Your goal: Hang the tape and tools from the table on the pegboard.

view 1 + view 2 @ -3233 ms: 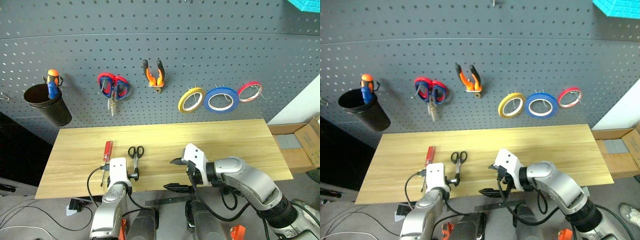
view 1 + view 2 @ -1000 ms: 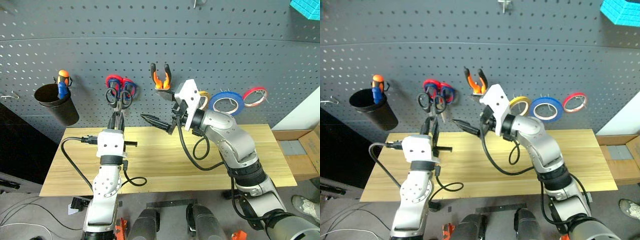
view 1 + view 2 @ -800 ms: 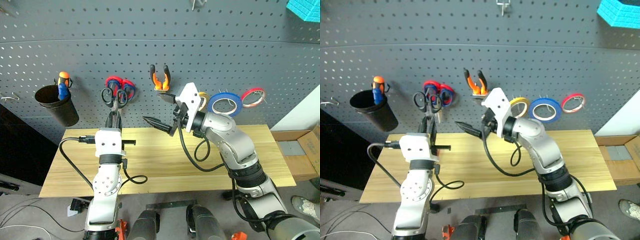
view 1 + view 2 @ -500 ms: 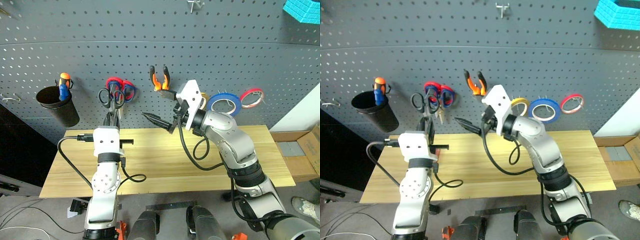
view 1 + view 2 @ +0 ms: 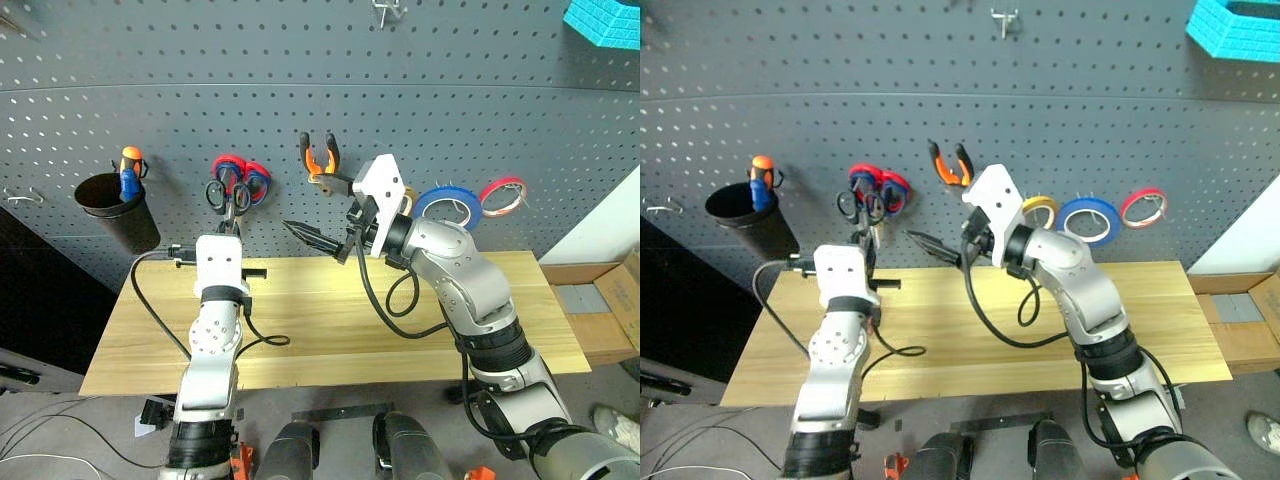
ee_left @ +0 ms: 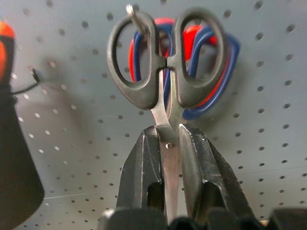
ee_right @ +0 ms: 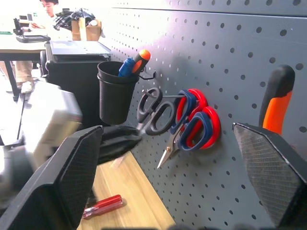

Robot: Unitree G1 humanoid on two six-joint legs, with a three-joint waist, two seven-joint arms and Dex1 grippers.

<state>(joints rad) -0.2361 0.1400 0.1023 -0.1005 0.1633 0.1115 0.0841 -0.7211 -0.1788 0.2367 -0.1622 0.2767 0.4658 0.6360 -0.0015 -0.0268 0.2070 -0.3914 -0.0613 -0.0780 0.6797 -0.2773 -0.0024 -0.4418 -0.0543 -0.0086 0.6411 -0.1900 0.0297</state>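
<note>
The long light wooden plank bench (image 5: 420, 320) is crossed by both arms, and compared with a second ago the left gripper (image 5: 229, 222) has been carried further from the near edge toward the large dark grey perforated pegboard (image 5: 450, 110), while the right gripper (image 5: 325, 215) has kept its place. The left gripper's black fingers (image 6: 144, 163) are clamped tight on the blades of the small black-handled scissors (image 6: 165, 72), whose loops are now held right at the metal hook (image 6: 136, 20), in front of the red-and-blue-handled scissors (image 5: 243, 176) already hanging there. The right gripper is held above the bench's middle with its fingers spread to their widest and nothing between them. The red-handled screwdriver (image 7: 103, 206) lies on the bench near its left end. On the pegboard behind, the orange-and-black-handled pliers (image 5: 319, 160) hang beside the scissors, and the thin yellow ring-shaped roll of tape (image 5: 1041, 209) hangs partly hidden behind the right arm.
</note>
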